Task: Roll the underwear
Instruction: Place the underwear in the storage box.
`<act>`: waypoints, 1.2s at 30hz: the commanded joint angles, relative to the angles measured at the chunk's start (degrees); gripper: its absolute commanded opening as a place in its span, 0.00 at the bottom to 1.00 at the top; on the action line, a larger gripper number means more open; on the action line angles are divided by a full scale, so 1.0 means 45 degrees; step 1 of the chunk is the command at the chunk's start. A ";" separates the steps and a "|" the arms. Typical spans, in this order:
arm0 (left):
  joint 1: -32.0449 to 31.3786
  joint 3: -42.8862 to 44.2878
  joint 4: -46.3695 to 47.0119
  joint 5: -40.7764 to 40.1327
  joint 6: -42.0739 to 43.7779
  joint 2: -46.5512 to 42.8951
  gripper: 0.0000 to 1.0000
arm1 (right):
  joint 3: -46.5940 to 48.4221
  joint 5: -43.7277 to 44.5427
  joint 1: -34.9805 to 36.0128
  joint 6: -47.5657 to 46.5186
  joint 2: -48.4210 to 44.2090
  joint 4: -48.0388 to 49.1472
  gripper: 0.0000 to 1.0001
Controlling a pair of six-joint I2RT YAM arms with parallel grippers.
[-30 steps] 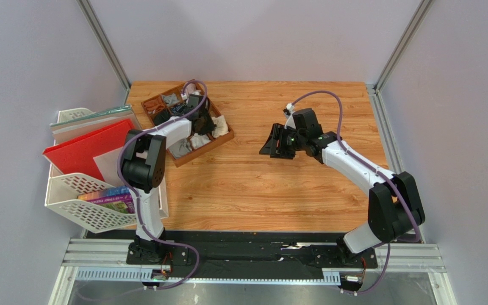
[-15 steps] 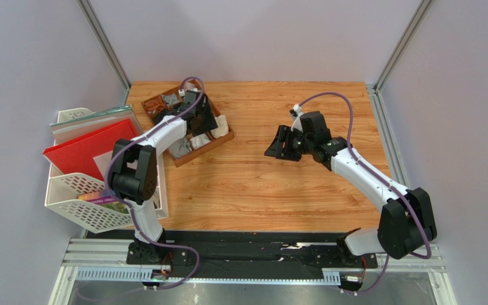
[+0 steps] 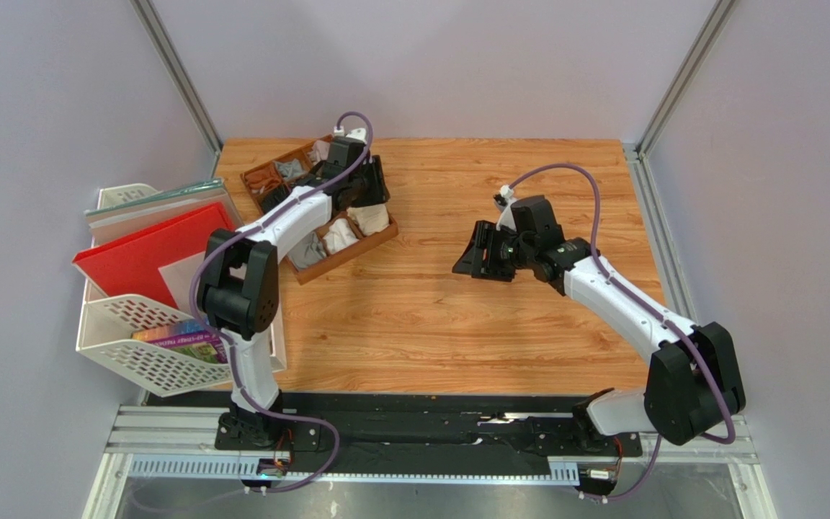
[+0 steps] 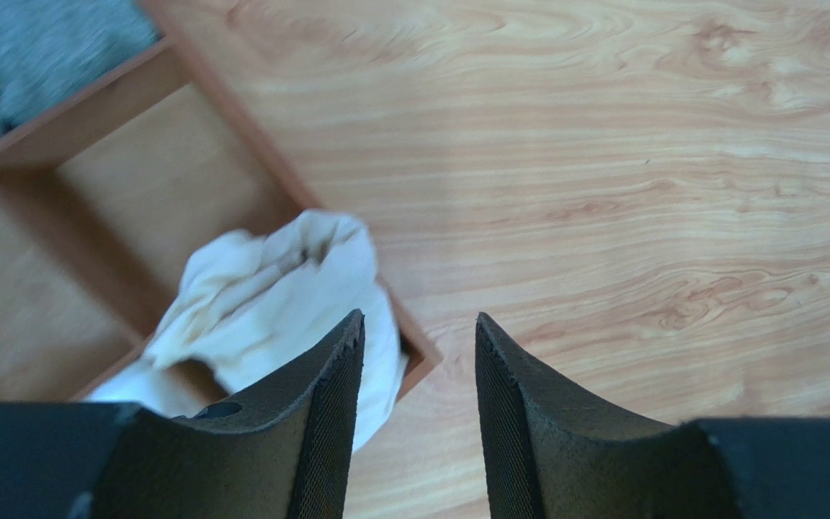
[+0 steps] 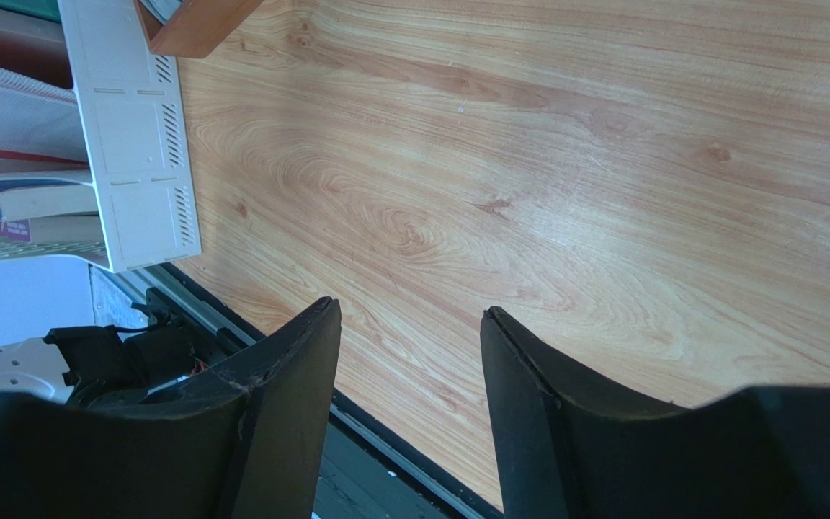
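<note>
A cream-white underwear (image 4: 279, 292) lies crumpled in the corner compartment of a wooden tray (image 4: 225, 103), with part of it draped over the rim. It also shows in the top view (image 3: 372, 220). My left gripper (image 4: 419, 330) is open and empty. It hovers above the tray's corner, with the cloth just left of its fingers. In the top view the left gripper (image 3: 365, 189) is over the tray's right side. My right gripper (image 3: 480, 251) is open and empty above the bare table, mid-right, and the right wrist view (image 5: 411, 324) shows only wood between its fingers. I can make out more than one pale garment in the tray.
The wooden tray (image 3: 311, 270) holds small grey, brown and dark rolled garments (image 3: 289, 171) in its far compartments. A white file rack (image 3: 127, 335) with a red folder (image 3: 138, 254) and books stands off the table's left edge, and it shows in the right wrist view (image 5: 127, 130).
My left gripper has risen and moved toward the tray's far right side, leaving the pale cloth uncovered in its compartment. My right gripper has drifted slightly to the right.
</note>
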 commanded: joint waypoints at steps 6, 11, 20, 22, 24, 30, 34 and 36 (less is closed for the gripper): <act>-0.0050 0.1862 -0.0805 -0.0888 0.0421 0.2138 0.47 | -0.0283 0.0250 -0.0045 -0.0155 -0.0584 -0.0049 0.55; -0.0031 0.1315 -0.0846 -0.1967 -0.0127 0.2080 0.45 | -0.0439 0.0328 -0.0026 -0.0155 -0.0682 -0.0166 0.55; 0.0028 0.0300 -0.1000 -0.2009 -0.0771 0.1943 0.41 | -0.0615 0.0446 -0.0026 -0.0116 -0.0975 -0.0225 0.56; 0.0028 0.0181 -0.1020 -0.1755 -0.0928 0.2020 0.41 | -0.0635 0.0465 -0.0026 -0.0077 -0.0994 -0.0225 0.56; 0.0028 0.0025 -0.1001 -0.1403 -0.1182 0.2157 0.40 | -0.0635 0.0466 -0.0045 -0.0077 -0.0975 -0.0245 0.56; 0.0008 -0.0229 -0.0904 -0.0563 -0.1806 0.2431 0.40 | -0.0791 0.0504 -0.0026 -0.0097 -0.1092 -0.0225 0.56; 0.0028 -0.1164 -0.0202 -0.0600 -0.2373 0.1868 0.40 | -0.1044 0.0524 -0.0045 -0.0058 -0.1267 -0.0245 0.56; 0.0028 -0.2257 0.0615 -0.1107 -0.2724 0.1302 0.40 | -0.1162 0.0563 -0.0045 -0.0038 -0.1443 -0.0225 0.56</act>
